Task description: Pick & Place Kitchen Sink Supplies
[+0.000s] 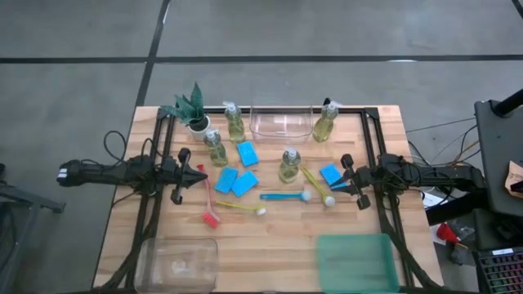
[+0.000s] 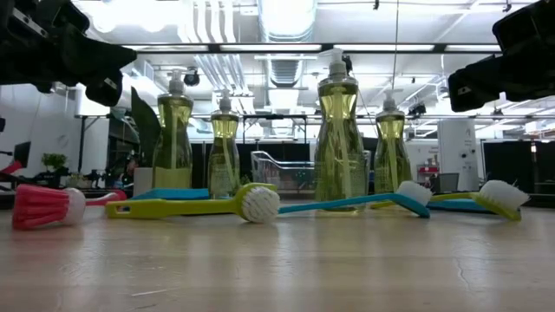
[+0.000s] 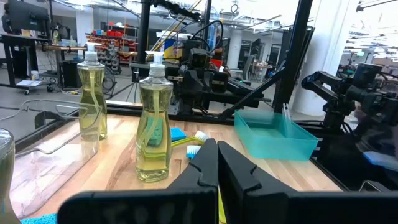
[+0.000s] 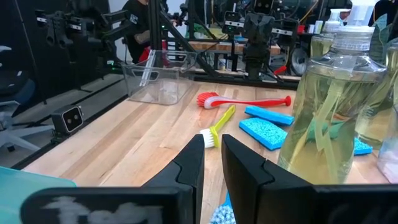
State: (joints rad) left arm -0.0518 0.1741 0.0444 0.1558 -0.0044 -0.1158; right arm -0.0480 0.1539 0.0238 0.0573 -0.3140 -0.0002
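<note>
We judged the task barely begun. All the supplies we could see lay loose in the middle of the desk, and the three bins held none of them: the clear bin at the far edge, the clear bin at the near left corner and the teal bin at the near right corner.

Four soap bottles stood upright: one beside the potted plant (no part of the job), one just in front of it, one at the centre and one by the far bin's right end. Three blue sponges clustered left of centre, and a fourth sponge lay just beside the right gripper. The red brush, a yellow brush and the blue brush lay nearer the front, with a second yellow brush angled by the central bottle. Everything was left to sort.

The left gripper hung over the desk's left side with its fingers pressed together, holding nothing. The right gripper hung over the right side, its fingers a narrow slit apart. In its wrist view we saw nothing between them, and it touched nothing that we could see.
</note>
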